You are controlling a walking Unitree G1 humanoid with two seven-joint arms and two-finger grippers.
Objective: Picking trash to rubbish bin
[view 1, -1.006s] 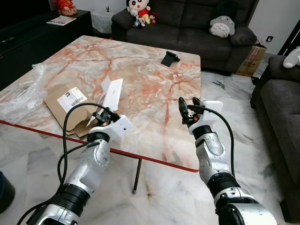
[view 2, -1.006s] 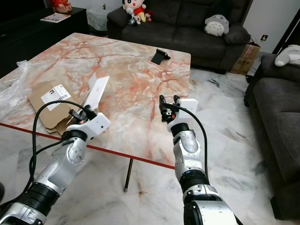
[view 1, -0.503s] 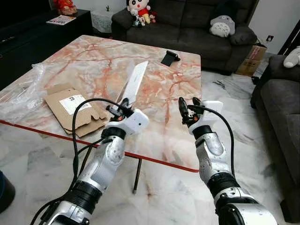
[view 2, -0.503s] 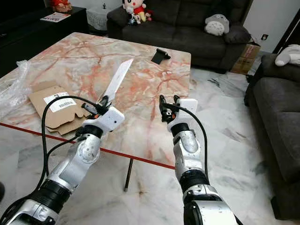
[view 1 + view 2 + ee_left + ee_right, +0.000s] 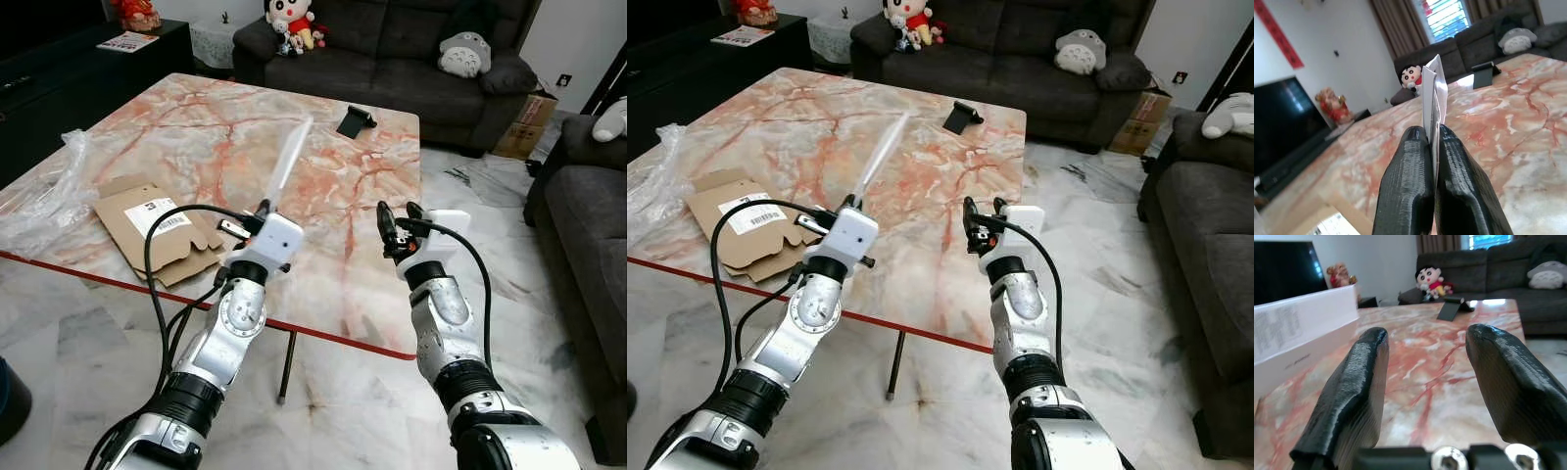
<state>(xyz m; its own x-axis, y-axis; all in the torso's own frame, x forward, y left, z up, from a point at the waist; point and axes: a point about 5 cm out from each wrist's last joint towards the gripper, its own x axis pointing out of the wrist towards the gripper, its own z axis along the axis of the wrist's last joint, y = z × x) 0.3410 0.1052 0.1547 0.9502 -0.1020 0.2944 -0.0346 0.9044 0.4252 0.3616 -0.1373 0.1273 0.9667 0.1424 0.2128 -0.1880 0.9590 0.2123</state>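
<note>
Left gripper (image 5: 1431, 161) pinched flat on thin white packaging strip (image 5: 289, 162), raised edge-on above marble table (image 5: 196, 117). Right gripper (image 5: 1425, 382) spread wide, holding nothing, near table edge. Advisable: firm pinch, strip kept upright, clear of cardboard (image 5: 157, 225).

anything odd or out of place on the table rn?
Litter on the marble table: a torn, flattened cardboard box and crumpled clear plastic at its near left edge. The left gripper pinches a flat white carton upright above the table. The right gripper is open.
</note>
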